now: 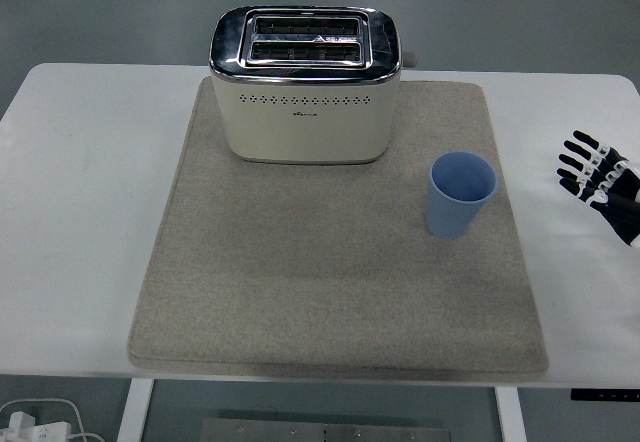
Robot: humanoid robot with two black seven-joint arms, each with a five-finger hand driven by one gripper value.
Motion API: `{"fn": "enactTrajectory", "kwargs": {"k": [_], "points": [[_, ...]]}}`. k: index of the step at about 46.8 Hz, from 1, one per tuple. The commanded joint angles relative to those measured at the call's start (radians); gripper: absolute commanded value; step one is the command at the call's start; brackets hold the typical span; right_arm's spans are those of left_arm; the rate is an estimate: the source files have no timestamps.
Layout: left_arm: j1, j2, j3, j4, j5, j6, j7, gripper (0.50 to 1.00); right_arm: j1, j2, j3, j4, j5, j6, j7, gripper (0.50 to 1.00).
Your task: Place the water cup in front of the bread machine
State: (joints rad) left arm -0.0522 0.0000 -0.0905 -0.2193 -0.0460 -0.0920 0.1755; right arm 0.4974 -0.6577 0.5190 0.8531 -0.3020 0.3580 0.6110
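**Cup sitting off to the toaster's right**

The blue water cup (pixel 461 194) is standing upright on the grey mat (pixel 330 292), right of and a bit nearer than the cream bread machine (pixel 305 87). The right robot hand (pixel 601 172) is hovering over the white surface (pixel 80 212) at the right edge, fingers spread, holding nothing.

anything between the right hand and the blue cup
Nothing stands between them in the head view: only the beige mat's right edge and bare white table separate the right hand from the blue plastic cup.

A white table (pixel 80 212) carries a beige mat (pixel 320 302) lying flat across its middle
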Motion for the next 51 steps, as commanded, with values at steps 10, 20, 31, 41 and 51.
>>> {"fn": "enactTrajectory", "kwargs": {"k": [10,20,31,41,51], "points": [[0.000,0.000,0.000,0.000,0.000,0.000,0.001,1.000,-0.046,-0.031,0.001,0.092,-0.045,-0.063,0.000,0.926],[0.000,0.000,0.002,0.000,0.000,0.000,0.001,1.000,-0.065,-0.022,0.001,0.205,-0.154,-0.232,0.000,0.924],[0.000,0.000,0.000,0.000,-0.002,0.000,0.001,1.000,-0.069,-0.022,0.001,0.264,-0.158,-0.274,0.000,0.924],[0.000,0.000,0.002,0.000,0.000,0.000,-0.001,1.000,-0.094,-0.023,0.003,0.326,-0.160,-0.310,0.000,0.926],[0.000,0.000,0.002,0.000,0.000,0.000,0.001,1.000,-0.105,-0.028,0.006,0.377,-0.160,-0.340,0.000,0.926]]}}
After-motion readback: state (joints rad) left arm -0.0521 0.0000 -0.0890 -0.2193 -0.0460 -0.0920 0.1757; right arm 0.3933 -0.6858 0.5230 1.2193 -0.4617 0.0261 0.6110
